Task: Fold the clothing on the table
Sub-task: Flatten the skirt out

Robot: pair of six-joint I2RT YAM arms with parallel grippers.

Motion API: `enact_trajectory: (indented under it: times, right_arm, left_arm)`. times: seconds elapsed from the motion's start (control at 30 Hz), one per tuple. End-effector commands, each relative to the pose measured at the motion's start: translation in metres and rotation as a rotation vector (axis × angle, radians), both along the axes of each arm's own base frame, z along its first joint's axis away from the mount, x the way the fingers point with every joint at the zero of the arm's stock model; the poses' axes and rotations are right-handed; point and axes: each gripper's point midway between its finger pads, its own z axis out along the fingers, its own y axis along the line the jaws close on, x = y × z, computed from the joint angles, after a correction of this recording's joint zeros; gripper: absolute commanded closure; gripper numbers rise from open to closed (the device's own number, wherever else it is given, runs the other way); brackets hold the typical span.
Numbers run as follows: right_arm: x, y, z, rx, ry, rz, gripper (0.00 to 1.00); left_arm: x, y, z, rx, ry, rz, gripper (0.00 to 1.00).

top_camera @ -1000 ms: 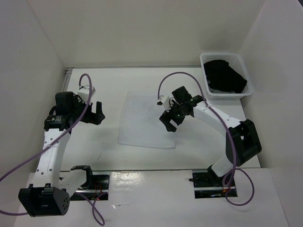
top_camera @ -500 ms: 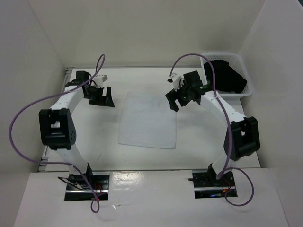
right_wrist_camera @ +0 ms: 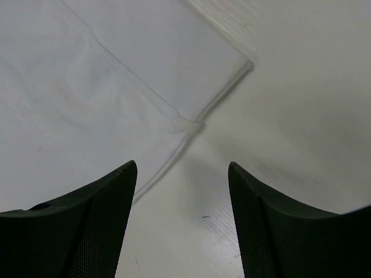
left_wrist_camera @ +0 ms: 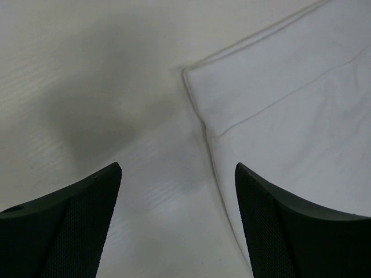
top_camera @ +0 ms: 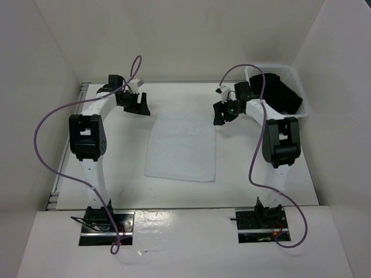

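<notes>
The white clothing (top_camera: 181, 147) lies flat as a rectangle in the middle of the table (top_camera: 116, 168). My left gripper (top_camera: 139, 108) hovers at its far left corner, open. In the left wrist view that corner (left_wrist_camera: 189, 74) sits ahead of the gripper (left_wrist_camera: 177, 223); the hem runs down toward the right finger (left_wrist_camera: 301, 231), with bare table between the fingers. At the far right corner my right gripper (top_camera: 221, 115) is open too. Its wrist view shows the corner (right_wrist_camera: 249, 63) ahead of the gripper (right_wrist_camera: 182, 223), the hem slanting toward the left finger (right_wrist_camera: 75, 229).
A white lattice basket (top_camera: 272, 68) holding a black garment (top_camera: 281, 95) stands at the back right, close behind the right arm. White walls enclose the table on three sides. A metal rail (top_camera: 58, 185) runs along the left edge.
Both arms have stretched away from the near half of the table to the clothing's far corners. The clothing has not moved.
</notes>
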Motion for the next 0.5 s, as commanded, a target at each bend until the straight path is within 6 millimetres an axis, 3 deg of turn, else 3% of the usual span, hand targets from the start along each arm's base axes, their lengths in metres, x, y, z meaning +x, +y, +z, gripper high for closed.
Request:
enact_trajectory:
  times: [0.0,0.17,0.3,0.47]
  right_arm:
    - [0.031,0.018,0.032,0.094,-0.126,0.039,0.31]
    - [0.041,0.024,0.017,0.150,-0.084,0.043,0.34]
    - [0.051,0.025,0.006,0.170,-0.061,0.041,0.42]
    - [0.053,0.021,-0.003,0.181,-0.036,0.029,0.44]
  left_arm:
    - [0.027,-0.017,0.016,-0.036,-0.093,-0.044,0.15]
    - [0.039,-0.018,-0.002,-0.045,-0.068,-0.032,0.17]
    - [0.043,-0.020,-0.024,-0.063,-0.023,-0.021,0.20]
    - [0.048,-0.026,-0.024,-0.068,-0.027,-0.025,0.23]
